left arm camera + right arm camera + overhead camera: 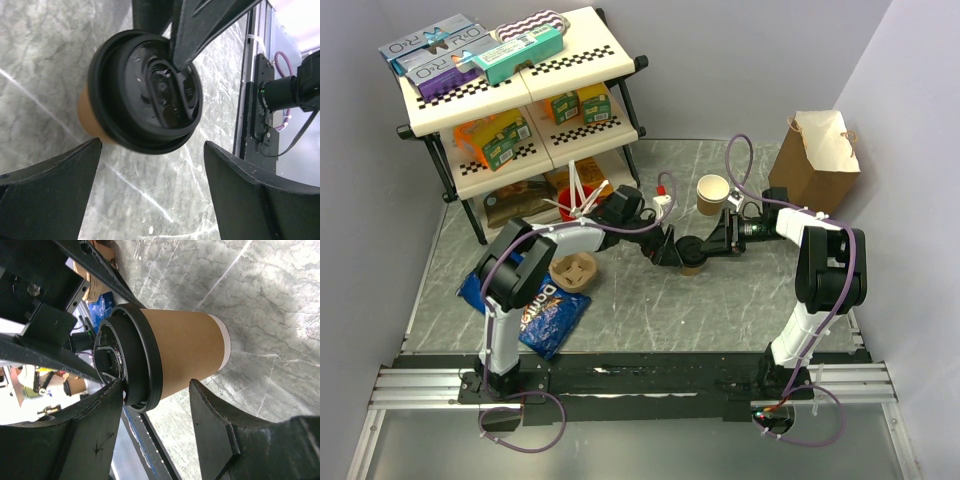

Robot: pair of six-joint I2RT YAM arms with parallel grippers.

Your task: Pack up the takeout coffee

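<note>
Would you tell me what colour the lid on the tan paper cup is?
The round plastic lid is black, clearest in the left wrist view.

I am reading "Doritos" in white letters on the blue chip bag (552, 318) lying on the table. On a grey-blue box (425, 43) on the top shelf I am making out the large letters "RO", but not the whole word. The print on the teal box (523, 50) and the green cartons (502, 147) is too small for me. My 2 wrist views are giving me nothing legible.
</note>
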